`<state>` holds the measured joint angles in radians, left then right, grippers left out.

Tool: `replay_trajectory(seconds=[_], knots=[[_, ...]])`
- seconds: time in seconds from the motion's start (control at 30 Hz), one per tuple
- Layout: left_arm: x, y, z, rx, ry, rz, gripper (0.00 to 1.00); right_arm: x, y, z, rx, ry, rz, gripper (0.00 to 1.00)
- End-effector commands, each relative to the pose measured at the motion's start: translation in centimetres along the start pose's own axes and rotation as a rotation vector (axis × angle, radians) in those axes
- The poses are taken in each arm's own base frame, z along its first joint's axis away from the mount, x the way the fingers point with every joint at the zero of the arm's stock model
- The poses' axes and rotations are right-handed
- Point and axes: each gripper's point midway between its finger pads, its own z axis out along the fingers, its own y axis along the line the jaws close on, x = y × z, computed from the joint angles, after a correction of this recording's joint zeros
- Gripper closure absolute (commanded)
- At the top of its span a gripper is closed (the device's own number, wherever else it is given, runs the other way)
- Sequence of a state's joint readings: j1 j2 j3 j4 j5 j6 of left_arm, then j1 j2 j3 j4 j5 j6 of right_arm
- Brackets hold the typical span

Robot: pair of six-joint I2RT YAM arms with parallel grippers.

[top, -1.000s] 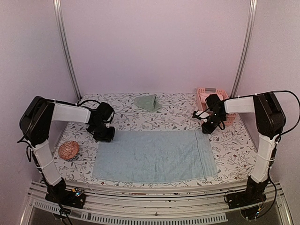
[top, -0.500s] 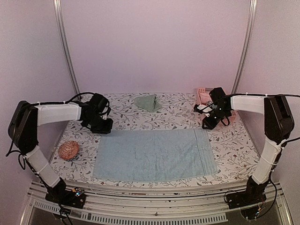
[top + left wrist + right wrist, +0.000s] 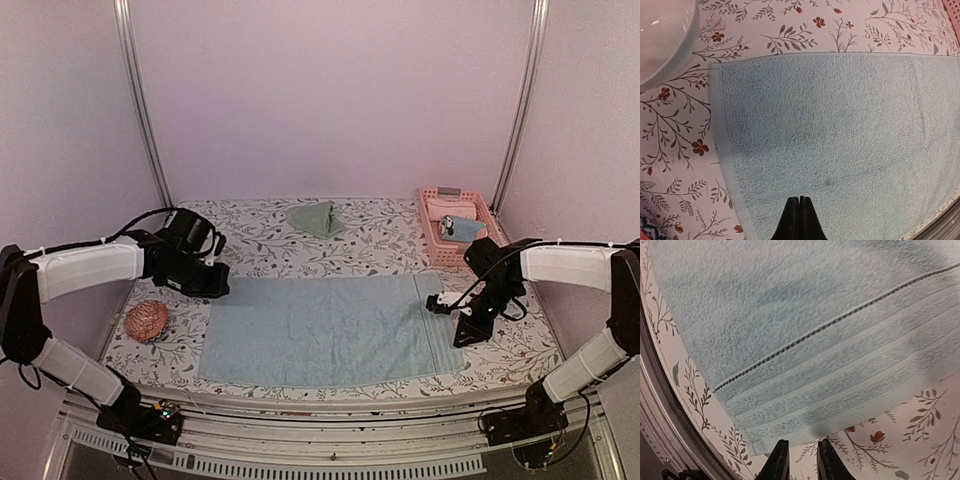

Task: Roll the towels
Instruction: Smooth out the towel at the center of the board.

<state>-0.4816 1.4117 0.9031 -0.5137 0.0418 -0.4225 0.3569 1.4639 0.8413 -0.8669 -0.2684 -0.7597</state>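
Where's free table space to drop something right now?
Bare floral cloth between sage-green towel and pink basket, and left of that towel. Crowded: light blue towel fills the centre, left gripper and right gripper at its ends, brown ball front-left.

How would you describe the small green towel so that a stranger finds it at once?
Start at the flowered table. Past the big blue towel spread flat in its middle, near the back wall, lies the green towel. It alone is small, crumpled and greenish.
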Motion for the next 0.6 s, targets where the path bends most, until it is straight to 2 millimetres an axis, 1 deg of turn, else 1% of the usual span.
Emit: replay_trajectory(seconds=[0.0,0.07,0.17,0.23,0.3,0.37,0.4,0.43,0.47,0.5,0.57], knots=[[1.0,0.1,-0.1,0.009,-0.007,0.001,1.0,1.4,1.9,1.7,-0.058,0.049,-0.077,0.8],[1.2,0.3,0.2,0.007,-0.008,0.005,1.0,2.3,1.9,2.7,-0.055,0.089,-0.083,0.8],[1.3,0.5,0.9,-0.005,-0.001,0.008,1.0,3.1,1.9,3.7,-0.064,0.114,-0.083,0.8],[1.2,0.6,1.2,-0.014,0.002,0.008,1.0,3.5,2.2,4.1,-0.077,0.132,-0.078,0.8],[1.3,0.7,1.5,-0.023,0.007,0.006,1.0,4.3,2.1,4.3,-0.055,0.161,-0.077,0.8],[1.3,0.9,1.7,-0.029,0.01,0.0,1.0,5.8,2.2,4.4,-0.033,0.204,-0.077,0.8],[1.3,0.9,1.7,-0.033,0.01,-0.005,1.0,6.9,2.3,4.6,-0.023,0.239,-0.079,0.8],[1.3,0.9,1.7,-0.033,0.008,-0.008,1.0,8.1,2.4,4.8,-0.01,0.27,-0.08,0.83],[1.3,0.9,1.6,-0.033,0.007,-0.01,1.0,9.1,2.6,4.8,-0.001,0.294,-0.083,0.85],[1.1,0.9,1.5,-0.033,0.002,-0.007,1.0,9.5,2.5,4.6,0.014,0.299,-0.079,0.86],[0.7,1.0,1.2,-0.045,-0.014,-0.002,1.0,9.2,2.1,3.5,0.016,0.258,-0.06,0.86]])
